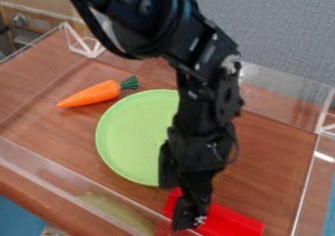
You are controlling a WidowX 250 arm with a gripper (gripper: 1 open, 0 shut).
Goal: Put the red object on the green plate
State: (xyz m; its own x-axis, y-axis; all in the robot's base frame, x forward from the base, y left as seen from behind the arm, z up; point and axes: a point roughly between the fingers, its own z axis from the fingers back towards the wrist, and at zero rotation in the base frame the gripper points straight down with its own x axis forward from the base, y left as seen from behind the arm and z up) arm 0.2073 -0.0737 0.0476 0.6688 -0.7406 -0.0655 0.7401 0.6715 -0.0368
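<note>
The red object [233, 223] is a flat-sided block lying on the wooden table near the front edge, to the lower right of the green plate [127, 134]. My gripper [182, 195] points straight down over the block's left end, jaws open and holding nothing. One dark fingertip [187, 218] covers the block's left end; the other stands toward the plate's near rim. The arm hides the plate's right part. I cannot tell whether the fingers touch the block.
An orange carrot [89, 94] with a green top lies left of the plate. Clear acrylic walls [281, 103] ring the table. White triangular brackets [86, 42] stand at the back left corner.
</note>
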